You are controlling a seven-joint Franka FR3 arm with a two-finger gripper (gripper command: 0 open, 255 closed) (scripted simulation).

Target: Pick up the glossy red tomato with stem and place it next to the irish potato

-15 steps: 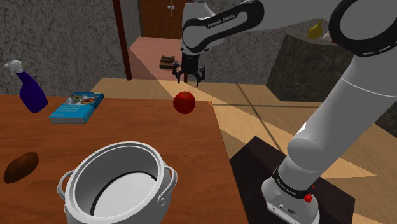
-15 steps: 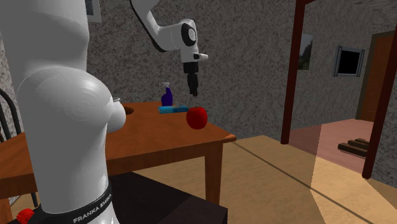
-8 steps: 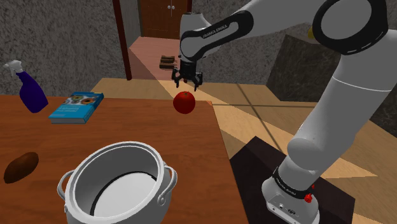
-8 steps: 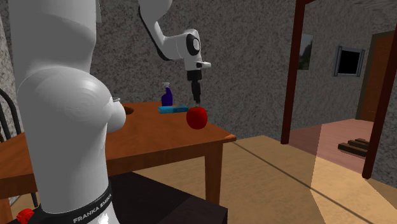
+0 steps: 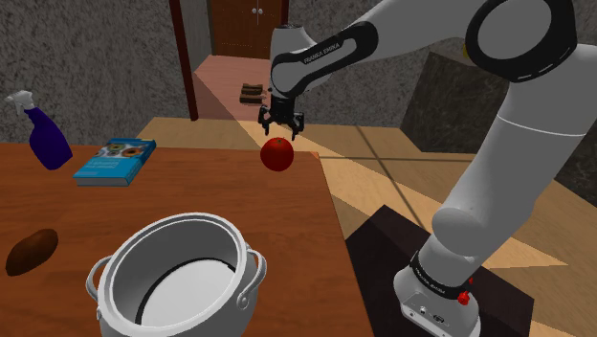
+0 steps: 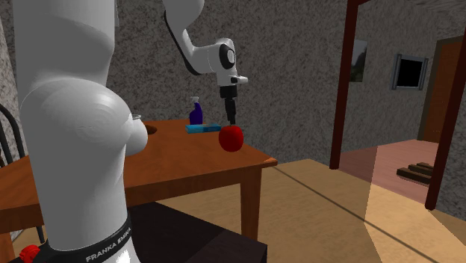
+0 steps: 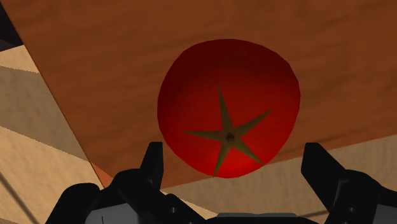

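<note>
The red tomato (image 5: 277, 153) with a star-shaped stem sits near the far corner of the wooden table (image 5: 201, 191), close to its edge. My black gripper (image 5: 282, 131) hangs just above it, open, fingers pointing down. In the wrist view the tomato (image 7: 229, 124) lies between and beyond the two spread fingers (image 7: 153, 159), untouched. In the second exterior view the gripper (image 6: 232, 119) is directly over the tomato (image 6: 231, 137). The brown potato (image 5: 31, 251) lies at the shoulder view's left, on the near part of the table.
A large grey pot (image 5: 177, 278) with handles stands on the near table. A blue book (image 5: 116, 161) and a dark blue spray bottle (image 5: 43, 134) are at the back left. The table edge runs right beside the tomato, with floor beyond.
The gripper has come down toward the tomato and now hangs just above it. The tomato and the other things have not moved.
</note>
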